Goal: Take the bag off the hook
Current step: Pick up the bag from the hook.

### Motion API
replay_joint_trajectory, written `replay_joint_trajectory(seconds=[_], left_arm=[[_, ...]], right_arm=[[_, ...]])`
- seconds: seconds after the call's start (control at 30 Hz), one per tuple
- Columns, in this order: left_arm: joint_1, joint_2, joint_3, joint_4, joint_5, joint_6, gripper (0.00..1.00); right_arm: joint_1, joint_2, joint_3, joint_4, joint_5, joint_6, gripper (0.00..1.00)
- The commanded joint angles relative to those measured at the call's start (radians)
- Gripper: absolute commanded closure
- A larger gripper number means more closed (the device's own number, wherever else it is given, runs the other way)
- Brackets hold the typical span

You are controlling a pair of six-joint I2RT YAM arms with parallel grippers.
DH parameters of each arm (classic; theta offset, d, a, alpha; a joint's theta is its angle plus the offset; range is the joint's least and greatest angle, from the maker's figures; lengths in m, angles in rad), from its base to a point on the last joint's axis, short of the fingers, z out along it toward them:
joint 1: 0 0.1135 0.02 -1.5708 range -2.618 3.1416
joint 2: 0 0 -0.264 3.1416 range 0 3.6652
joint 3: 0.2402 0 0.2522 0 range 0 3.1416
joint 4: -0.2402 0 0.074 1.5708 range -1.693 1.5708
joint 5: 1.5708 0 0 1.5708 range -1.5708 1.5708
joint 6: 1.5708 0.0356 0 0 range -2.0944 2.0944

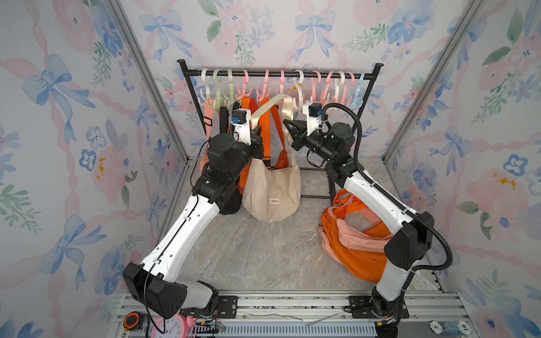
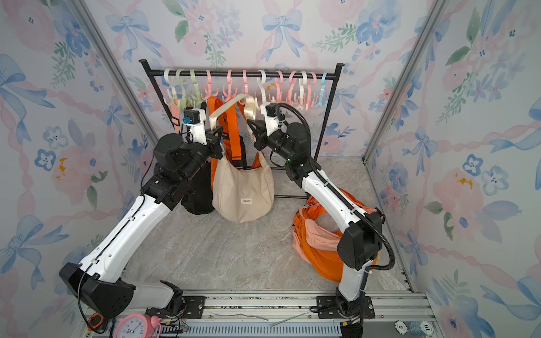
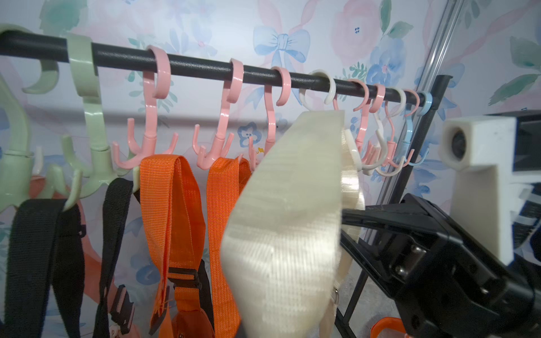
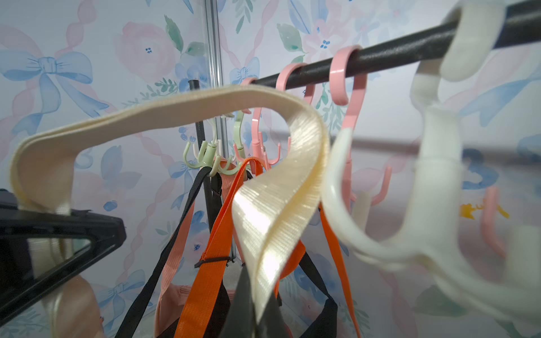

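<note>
The beige bag (image 1: 270,190) (image 2: 243,190) hangs low in front of the rack, its base near the floor. Its cream strap (image 1: 272,105) (image 2: 231,106) (image 3: 287,210) (image 4: 281,210) arches up between my two grippers. My left gripper (image 1: 259,129) (image 2: 218,130) is shut on one end of the strap; its jaws are hidden behind the strap in the left wrist view. On the other end, my right gripper (image 1: 287,122) (image 2: 251,121) (image 4: 256,318) is shut on the strap. The strap's top lies right beside a white hook (image 1: 298,90) (image 4: 345,204); I cannot tell whether it rests on a prong.
Several pink, green, white and blue hooks hang on the black rail (image 1: 278,74). Orange straps (image 3: 172,204) and black straps (image 3: 44,248) hang left of the beige bag. A pile of orange and peach bags (image 1: 351,240) lies on the floor under my right arm. A pink clock (image 1: 172,326) sits at the front edge.
</note>
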Motion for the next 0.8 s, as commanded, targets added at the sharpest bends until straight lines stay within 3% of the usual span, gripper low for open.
replay_joint_trajectory(seconds=[0.0, 0.3, 0.77], left_arm=[[-0.007, -0.042, -0.021, 0.052, -0.028, 0.007, 1.0], [-0.006, -0.058, -0.024, 0.048, -0.04, 0.015, 1.0], [-0.007, -0.106, 0.02, 0.05, -0.044, 0.044, 1.0]], right_arm=[[0.018, -0.049, -0.019, 0.033, 0.016, -0.022, 1.0], [0.012, 0.016, 0.068, -0.029, 0.033, -0.02, 1.0], [0.013, -0.079, 0.082, -0.121, 0.052, -0.076, 1.0]])
